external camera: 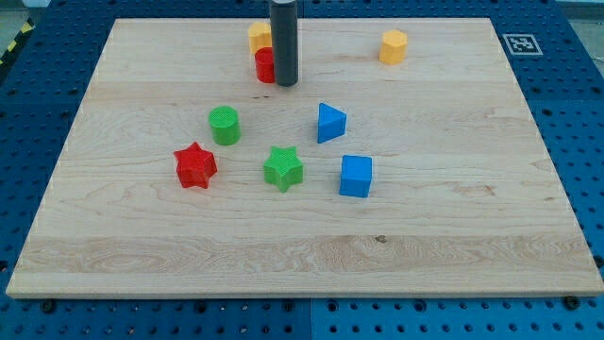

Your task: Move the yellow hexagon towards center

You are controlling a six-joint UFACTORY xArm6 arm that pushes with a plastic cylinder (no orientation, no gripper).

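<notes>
The yellow hexagon (394, 45) lies near the board's top edge, right of the middle. My rod comes down from the view's top, and my tip (285, 83) rests on the board well to the left of the hexagon and slightly lower. The tip is right beside a red block (263, 66), which the rod partly hides. A second yellow block (258, 37) sits just above the red one, also partly hidden, so its shape is unclear.
A green cylinder (225, 125), a red star (195, 165), a green star (283, 168), a blue triangle (330, 123) and a blue cube (356, 176) lie around the middle of the wooden board (472, 236). A blue pegboard surrounds the board.
</notes>
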